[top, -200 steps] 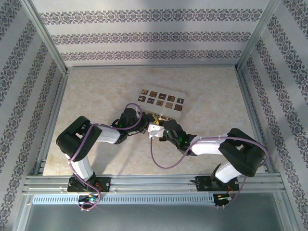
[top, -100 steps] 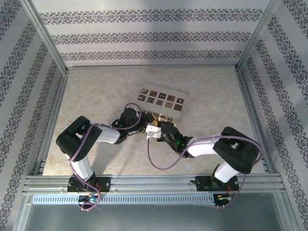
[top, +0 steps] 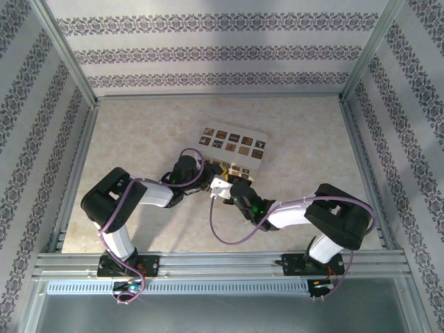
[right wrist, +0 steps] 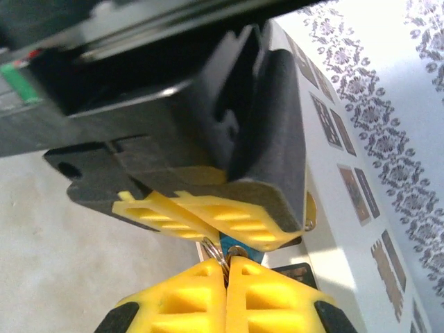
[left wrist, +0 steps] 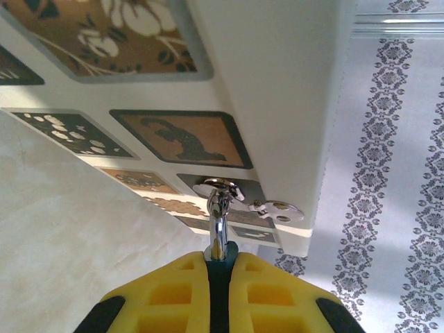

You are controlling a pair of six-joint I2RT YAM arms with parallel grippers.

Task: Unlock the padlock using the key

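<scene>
Silver shackle of the padlock [left wrist: 218, 223] meets the round metal latch of the box [left wrist: 277, 104] at the centre of the left wrist view, the padlock's blue body clamped in the left gripper [left wrist: 220, 267]. Low in the right wrist view, the right gripper [right wrist: 226, 272] is pinched on the key. We judge that uneven twisting could bend the key or drag the padlock.

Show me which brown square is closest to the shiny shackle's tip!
The dark square right at the shackle's tip, by the metal latch. The curly-figure square lies farther off, the flowery square farther still.
</scene>
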